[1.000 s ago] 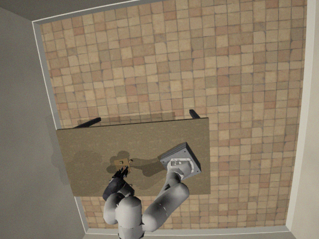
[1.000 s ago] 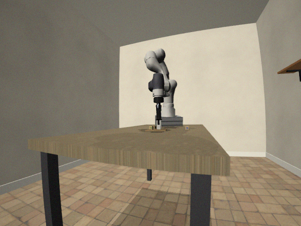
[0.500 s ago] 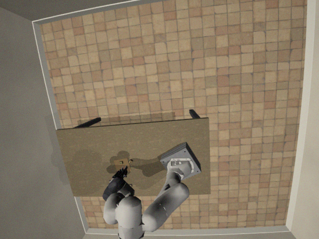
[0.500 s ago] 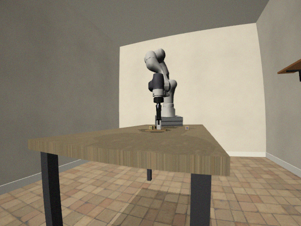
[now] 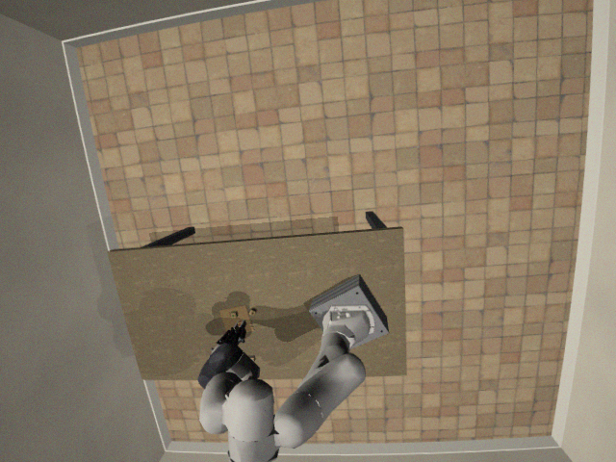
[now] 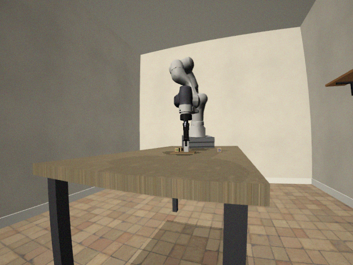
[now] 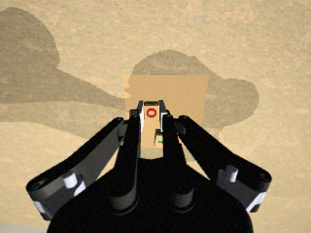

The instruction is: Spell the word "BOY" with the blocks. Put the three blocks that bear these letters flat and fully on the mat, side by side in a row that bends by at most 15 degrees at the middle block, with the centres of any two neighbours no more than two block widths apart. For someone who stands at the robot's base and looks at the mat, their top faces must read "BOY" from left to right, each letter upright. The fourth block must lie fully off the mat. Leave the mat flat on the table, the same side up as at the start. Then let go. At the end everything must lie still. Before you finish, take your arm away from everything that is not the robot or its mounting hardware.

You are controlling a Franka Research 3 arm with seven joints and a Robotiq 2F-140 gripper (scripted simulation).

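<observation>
overhead far, tableside level, wrist close downward

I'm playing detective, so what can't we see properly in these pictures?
- Y block's letter: the end effector covers most of the green mark in the wrist view.
- Mat's near edge: the end effector hides part of it in the wrist view.
- Letters from above: the blocks on the mat are too small to read in the top view.
- Shelf: its near end is cut off by the exterior view's right edge.
</observation>
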